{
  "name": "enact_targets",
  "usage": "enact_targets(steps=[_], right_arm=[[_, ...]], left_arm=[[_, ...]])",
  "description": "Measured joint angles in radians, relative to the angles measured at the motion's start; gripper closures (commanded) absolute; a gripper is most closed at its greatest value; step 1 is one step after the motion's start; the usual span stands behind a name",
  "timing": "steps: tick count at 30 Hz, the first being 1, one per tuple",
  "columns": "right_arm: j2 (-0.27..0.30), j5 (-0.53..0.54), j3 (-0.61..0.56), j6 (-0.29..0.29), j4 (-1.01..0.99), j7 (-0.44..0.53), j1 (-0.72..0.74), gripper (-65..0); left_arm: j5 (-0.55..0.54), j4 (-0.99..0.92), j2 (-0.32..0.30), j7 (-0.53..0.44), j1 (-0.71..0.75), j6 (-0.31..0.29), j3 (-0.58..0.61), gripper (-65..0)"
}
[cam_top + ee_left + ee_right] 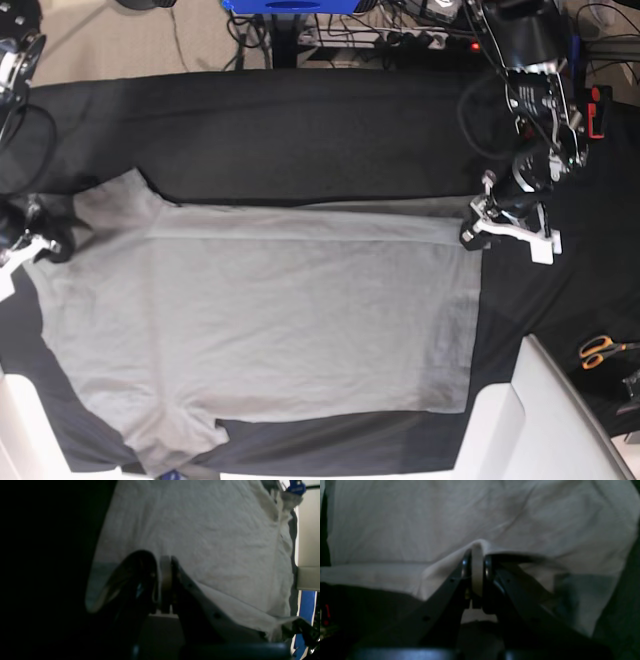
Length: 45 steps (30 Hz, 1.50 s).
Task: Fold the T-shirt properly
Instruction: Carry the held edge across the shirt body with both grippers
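The grey T-shirt [280, 320] lies spread flat on the black table cloth [300, 130], one sleeve at the upper left and another at the bottom left. My left gripper [478, 225] is at the shirt's upper right corner, on the hem side. In the left wrist view the left gripper [165, 570] is shut on a pinched fold of the T-shirt [200, 530]. My right gripper [55, 243] is at the far left edge beside the upper sleeve. In the right wrist view the right gripper [477, 567] is shut on a raised ridge of the T-shirt [420, 517].
Orange-handled scissors [600, 350] lie on the cloth at the right. White panels [530, 420] stand at the bottom right and bottom left corners. Cables and a power strip [400, 35] run behind the table's far edge.
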Motion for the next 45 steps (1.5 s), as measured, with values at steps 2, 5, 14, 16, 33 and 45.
enact_targets(steps=[2,5,14,16,33,45], right_arm=[[0.003,0.003,-0.024,0.000,-0.029,0.037,0.024,-0.6],[0.006,0.006,-0.050,0.000,-0.058,0.060,0.046,-0.6],[0.010,0.006,-0.126,0.000,-0.157,0.146,0.121,-0.6],[0.012,0.005,-0.126,-0.001,-0.187,0.175,0.134,-0.6],[0.009,0.002,-0.253,0.000,-0.223,0.327,0.167,-0.6],[0.007,0.002,-0.290,0.000,-0.223,0.407,0.171,-0.6]], left_arm=[[-0.001,-0.024,-0.014,-0.001,-0.019,0.000,0.000,0.0],[0.019,-0.060,-0.027,-0.003,-0.041,0.000,0.000,0.0],[0.153,-0.111,-0.026,-0.005,-0.103,0.002,0.029,0.0],[0.158,-0.126,-0.031,-0.003,-0.117,0.001,0.073,0.0],[0.238,-0.190,-0.027,-0.010,-0.212,0.000,0.111,0.0],[0.257,-0.196,-0.022,-0.010,-0.232,0.000,0.109,0.0]])
